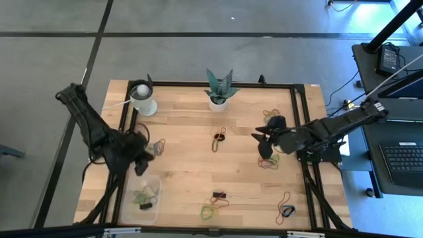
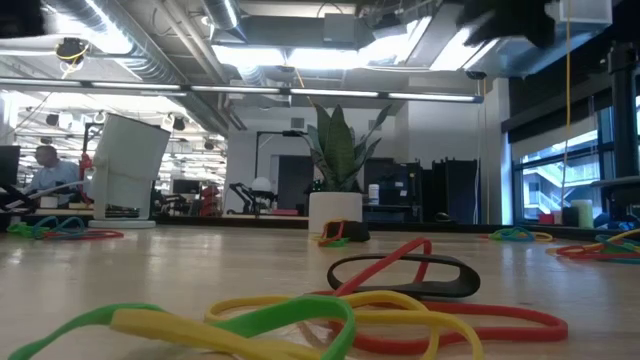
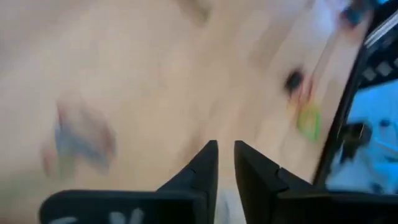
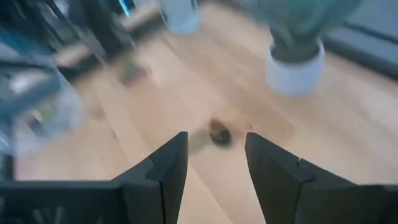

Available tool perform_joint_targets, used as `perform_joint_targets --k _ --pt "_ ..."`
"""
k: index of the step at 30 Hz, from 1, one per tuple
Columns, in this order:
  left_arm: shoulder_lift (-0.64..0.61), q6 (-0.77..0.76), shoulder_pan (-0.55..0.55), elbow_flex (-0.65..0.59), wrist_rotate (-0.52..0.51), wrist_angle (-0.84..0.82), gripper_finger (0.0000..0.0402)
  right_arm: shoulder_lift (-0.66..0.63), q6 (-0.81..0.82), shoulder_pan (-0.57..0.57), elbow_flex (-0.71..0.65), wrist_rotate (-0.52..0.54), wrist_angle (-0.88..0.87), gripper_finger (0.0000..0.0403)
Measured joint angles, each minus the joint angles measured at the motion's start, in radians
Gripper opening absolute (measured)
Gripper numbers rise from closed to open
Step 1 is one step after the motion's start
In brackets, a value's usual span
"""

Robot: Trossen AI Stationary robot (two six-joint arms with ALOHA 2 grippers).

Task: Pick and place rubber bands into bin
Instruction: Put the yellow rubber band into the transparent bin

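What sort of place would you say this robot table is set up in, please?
Probably an open-plan office or lab: exposed ceiling ducts and strip lights, a person at a desk in the background, and a laptop on a bench beside the wooden table.

The high view looks straight down from well above the counter (image 1: 198, 132), taking in its whole top, both arms and the floor around. The low view sits at counter height, facing level across the wood into the room behind, with rubber bands (image 2: 300, 315) very close to the lens. Both show the potted plant (image 1: 219, 89) and the white cup (image 1: 143, 99) at the far edge. The left wrist view looks past its own fingers (image 3: 202, 171) from well above, slantwise down onto the counter. The right wrist view looks past its fingers (image 4: 168, 168) across the counter to the same plant (image 4: 295, 56).
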Motion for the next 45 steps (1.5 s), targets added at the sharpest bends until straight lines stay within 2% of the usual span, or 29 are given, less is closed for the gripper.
perform_joint_targets --k 2,5,11,14,17,21,26,34,39,45 --pt "-0.022 0.172 0.058 0.008 -0.042 0.037 0.0032 0.029 0.034 -0.009 0.000 -0.044 -0.071 0.0165" --pt "-0.025 0.386 0.179 0.013 -0.038 0.097 0.0009 0.073 0.079 -0.031 0.000 -0.167 -0.189 0.0165" --pt "0.040 0.673 0.440 0.013 0.092 0.270 0.0003 0.149 0.190 -0.109 -0.001 -0.448 -0.496 0.0165" --pt "0.094 0.774 0.553 0.013 0.163 0.369 0.0003 0.181 0.127 -0.144 -0.001 -0.528 -0.598 0.0165" --pt "0.153 0.840 0.644 0.013 0.212 0.467 0.0003 0.193 0.003 -0.166 -0.028 -0.597 -0.597 0.0165" --pt "0.229 0.900 0.727 0.013 0.308 0.621 0.0003 0.191 -0.124 -0.174 -0.124 -0.706 -0.501 0.0161" --pt "0.303 0.943 0.778 0.013 0.426 0.749 0.0003 0.191 -0.219 -0.174 -0.229 -0.710 -0.335 0.0135" --pt "0.358 0.857 0.801 0.013 0.425 0.830 0.0003 0.191 -0.227 -0.174 -0.297 -0.786 -0.287 0.0111" --pt "0.362 0.815 0.800 0.013 0.421 0.844 0.0003 0.191 -0.151 -0.174 -0.350 -0.788 -0.224 0.0119" --pt "0.362 0.814 0.801 0.013 0.390 0.870 0.0003 0.191 -0.065 -0.172 -0.374 -0.839 -0.128 0.0142"
